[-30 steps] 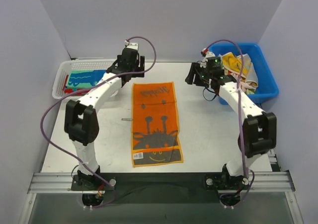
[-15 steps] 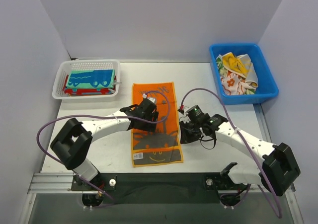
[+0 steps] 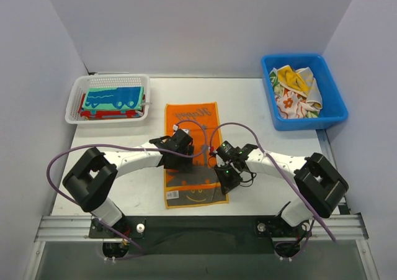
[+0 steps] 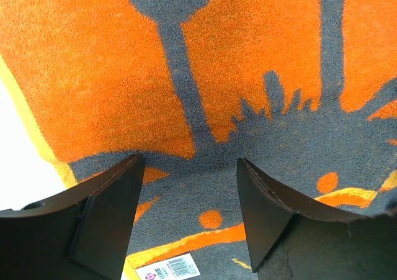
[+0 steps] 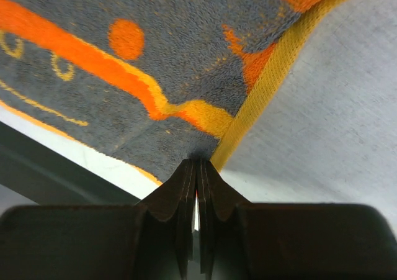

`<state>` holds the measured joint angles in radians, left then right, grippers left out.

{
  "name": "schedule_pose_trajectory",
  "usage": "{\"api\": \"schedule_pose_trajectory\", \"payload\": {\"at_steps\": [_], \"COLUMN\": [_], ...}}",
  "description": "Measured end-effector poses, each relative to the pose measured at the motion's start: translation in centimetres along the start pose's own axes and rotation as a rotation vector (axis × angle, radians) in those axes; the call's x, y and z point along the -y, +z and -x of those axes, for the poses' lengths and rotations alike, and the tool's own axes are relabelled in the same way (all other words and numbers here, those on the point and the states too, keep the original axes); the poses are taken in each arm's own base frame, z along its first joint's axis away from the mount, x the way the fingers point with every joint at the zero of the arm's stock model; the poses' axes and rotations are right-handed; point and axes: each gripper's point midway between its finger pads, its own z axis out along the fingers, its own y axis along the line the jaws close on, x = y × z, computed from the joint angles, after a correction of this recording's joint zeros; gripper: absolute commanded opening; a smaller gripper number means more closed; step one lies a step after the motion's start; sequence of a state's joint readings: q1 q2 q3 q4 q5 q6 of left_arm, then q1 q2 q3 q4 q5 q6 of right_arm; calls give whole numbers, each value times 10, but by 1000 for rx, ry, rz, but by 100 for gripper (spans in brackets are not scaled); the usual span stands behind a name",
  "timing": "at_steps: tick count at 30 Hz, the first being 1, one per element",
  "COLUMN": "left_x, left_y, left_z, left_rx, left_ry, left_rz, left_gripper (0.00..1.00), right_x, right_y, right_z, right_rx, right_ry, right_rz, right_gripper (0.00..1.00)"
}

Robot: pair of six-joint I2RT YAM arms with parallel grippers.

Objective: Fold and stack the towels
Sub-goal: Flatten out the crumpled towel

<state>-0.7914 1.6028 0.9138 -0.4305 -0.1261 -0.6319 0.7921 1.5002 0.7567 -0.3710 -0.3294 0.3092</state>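
currently on hand:

- orange towel [image 3: 192, 121] [image 4: 248, 63] [image 5: 124, 81]: orange and grey with a yellow hem, spread flat and unfolded on the table [image 3: 260, 100], long side running away from the arm bases. a small white label [image 3: 173, 194] [image 4: 166, 269] sits at its near left corner.
- left gripper [image 3: 178, 156] [image 4: 187, 162]: over the towel's near half, towards its left side, jaws spread wide and pointed down at the grey print; nothing between them.
- right gripper [image 3: 224, 174] [image 5: 197, 162]: at the towel's right edge, close to its near right corner, jaws clenched together on the yellow hem, which runs straight into the closed tips.
- white basket [image 3: 108, 81]: off the towel's far left corner, holding a folded teal towel [image 3: 115, 98] on top of a red towel [image 3: 84, 113].
- blue bin [image 3: 332, 115]: off the towel's far right corner, well apart, holding a crumpled yellow towel [image 3: 291, 78] and a floral white towel [image 3: 288, 103].
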Motion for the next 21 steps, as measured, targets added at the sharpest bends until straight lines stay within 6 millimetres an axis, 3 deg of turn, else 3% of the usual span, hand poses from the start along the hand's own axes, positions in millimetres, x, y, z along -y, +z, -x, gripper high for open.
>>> {"api": "schedule_pose_trajectory", "payload": {"at_steps": [8,21], "left_x": [0,5], "left_y": [3,1], "left_z": [-3,-5], "left_rx": [-9,-28], "left_ry": [-22,-57], "left_rz": [5,-33], "left_gripper": [72,73], "right_x": [4,14], "right_y": [2,-14], "right_z": [-11,-69], "right_rx": [-37,-149], "right_ry": [37,170], "right_rz": [-24,-86], "right_gripper": [1,2]}}
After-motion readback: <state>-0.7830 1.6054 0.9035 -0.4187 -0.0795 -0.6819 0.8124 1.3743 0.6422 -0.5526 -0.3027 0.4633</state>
